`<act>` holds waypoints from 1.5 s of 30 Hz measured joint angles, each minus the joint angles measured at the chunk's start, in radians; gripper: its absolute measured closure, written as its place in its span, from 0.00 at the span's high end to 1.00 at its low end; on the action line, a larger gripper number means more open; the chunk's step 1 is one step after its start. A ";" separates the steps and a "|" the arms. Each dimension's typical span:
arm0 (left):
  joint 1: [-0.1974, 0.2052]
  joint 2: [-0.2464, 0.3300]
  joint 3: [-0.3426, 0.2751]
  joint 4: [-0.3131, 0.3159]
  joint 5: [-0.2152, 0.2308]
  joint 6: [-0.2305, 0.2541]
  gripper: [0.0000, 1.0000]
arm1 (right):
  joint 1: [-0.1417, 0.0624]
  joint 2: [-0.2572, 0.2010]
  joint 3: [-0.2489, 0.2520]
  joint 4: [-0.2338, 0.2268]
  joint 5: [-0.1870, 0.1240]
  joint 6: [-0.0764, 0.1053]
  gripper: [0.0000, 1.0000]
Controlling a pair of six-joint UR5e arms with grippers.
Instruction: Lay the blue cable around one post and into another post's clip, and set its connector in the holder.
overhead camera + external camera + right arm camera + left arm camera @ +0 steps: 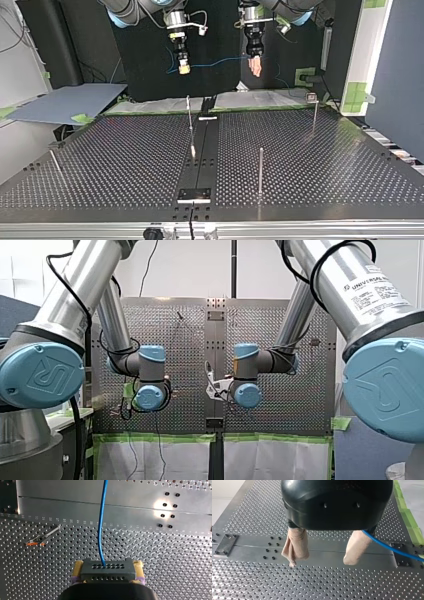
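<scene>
**High over the table: connector gripped, cable slung between the arms**

At the near edge in the top view, a small metal plate (195, 194) sits on the dark centre strip (206, 145) of the perforated table (325, 165). Just right of the plate stands one upright post (260, 170). A short pin (54, 160) leans at the near left. Further back, a thin post (190, 117) rises at the strip's left side. At the far right is a post with a small square head (313, 112). The cable is well clear of all of them.

Farther back, both grippers hang raised, apart from each other. My right gripper (184, 69) is at this view's left. In the right wrist view its yellow pads (138, 567) are pressed on the two ends of the connector (105, 573), a dark grey block with rows of holes. The blue cable (215, 62) leaves the block's face and runs ahead over the table.

My left gripper (320, 562) is at the top view's right. Its beige pads (295, 545) are spread wide, with bare table showing between them. The cable comes out beside the outer face of one pad and runs off sideways. I cannot tell whether it touches that pad.

Between the two grippers the cable spans the air in a shallow sag.
</scene>
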 joint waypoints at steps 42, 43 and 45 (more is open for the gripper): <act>-0.029 -0.083 -0.002 -0.006 0.002 -0.012 1.00 | 0.017 0.071 -0.011 0.074 -0.006 -0.002 0.00; -0.029 -0.083 -0.002 -0.006 0.002 -0.012 1.00 | 0.017 0.071 -0.011 0.074 -0.006 -0.002 0.00; -0.029 -0.083 -0.002 -0.006 0.002 -0.012 1.00 | 0.017 0.071 -0.011 0.074 -0.006 -0.002 0.00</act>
